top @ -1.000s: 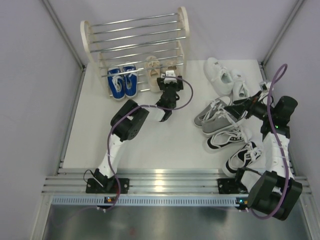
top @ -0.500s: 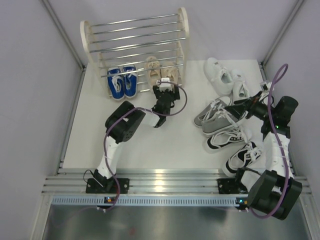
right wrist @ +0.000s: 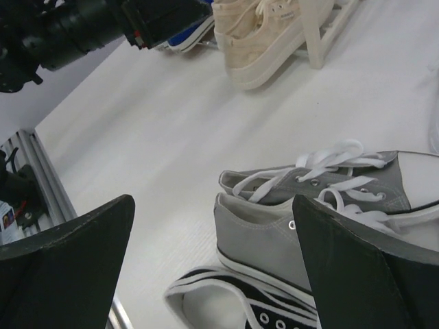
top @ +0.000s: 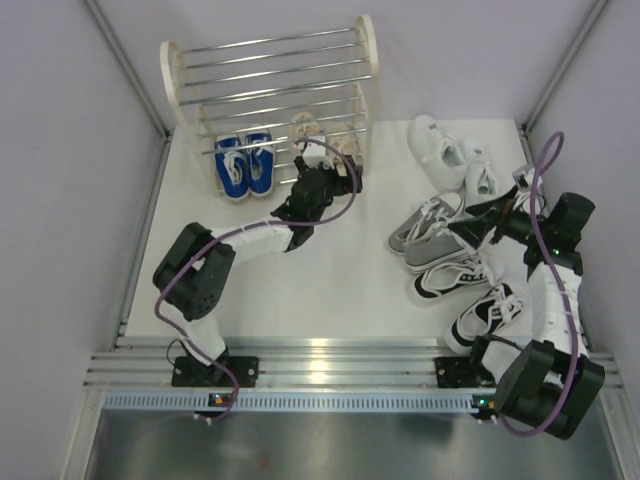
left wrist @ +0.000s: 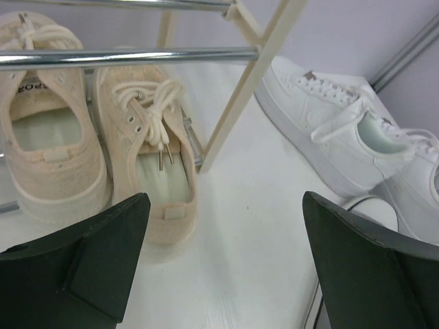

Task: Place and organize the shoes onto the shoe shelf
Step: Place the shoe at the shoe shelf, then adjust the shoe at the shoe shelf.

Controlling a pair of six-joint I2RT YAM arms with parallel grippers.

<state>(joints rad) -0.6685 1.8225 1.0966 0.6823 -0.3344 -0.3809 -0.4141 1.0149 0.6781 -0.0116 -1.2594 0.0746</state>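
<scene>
Left wrist view: left gripper (left wrist: 223,253) gapes empty by the beige shoes (left wrist: 130,137); right gripper (right wrist: 212,233), equally wide, is well above the grey shoes (right wrist: 295,229), not lined up to pinch one.

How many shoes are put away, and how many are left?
Two pairs look done: the blue pair and the beige pair sit at the bottom of the shelf. Nothing is held: left fingers open by the beige pair, right fingers open over the grey pair. That, the black-and-white pair and the white pair wait on the table.
</scene>
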